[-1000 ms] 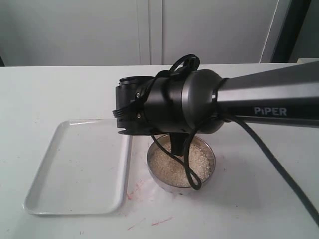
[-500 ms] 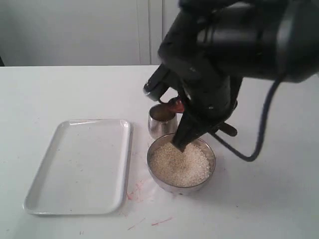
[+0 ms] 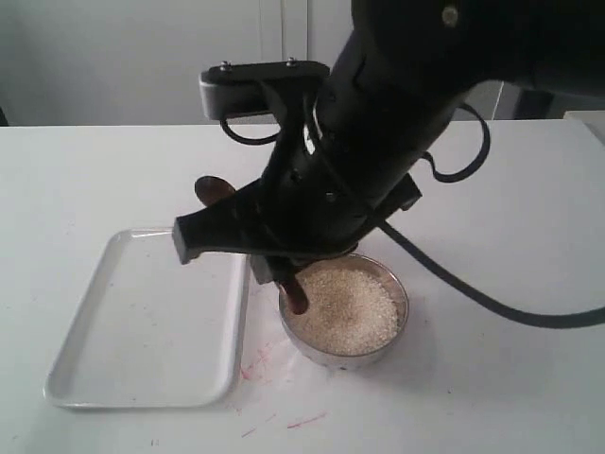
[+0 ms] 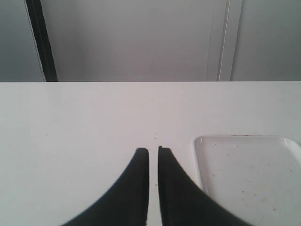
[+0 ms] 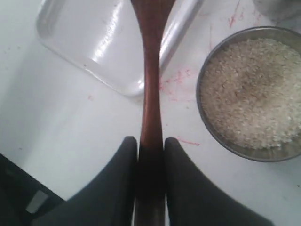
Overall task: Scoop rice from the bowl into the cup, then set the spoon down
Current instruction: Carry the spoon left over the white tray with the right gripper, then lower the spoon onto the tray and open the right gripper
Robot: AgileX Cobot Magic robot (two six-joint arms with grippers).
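My right gripper (image 5: 151,141) is shut on the slim handle of the dark wooden spoon (image 5: 151,84). The spoon reaches out over the near rim of the white tray (image 5: 94,42), and its scoop is cut off by the picture's edge. In the exterior view the spoon's oval scoop (image 3: 216,189) shows above the tray's far edge, and its handle end (image 3: 296,293) pokes out by the bowl. The steel bowl (image 3: 397,326) holds the rice (image 3: 350,307), as the right wrist view confirms for the bowl (image 5: 203,113) and rice (image 5: 249,89). Only a sliver of the cup (image 5: 280,5) shows there. The left gripper (image 4: 153,149) is shut on nothing.
The right arm (image 3: 397,123) fills the middle of the exterior view and hides the cup there. The white tray (image 3: 142,322) lies left of the bowl, and its corner (image 4: 244,174) sits beside the left gripper. Red marks (image 3: 274,364) stain the table.
The right arm has swung from above the bowl and cup toward the left. The spoon has left the rice and now points over the tray's edge. The cup is now covered by the arm.
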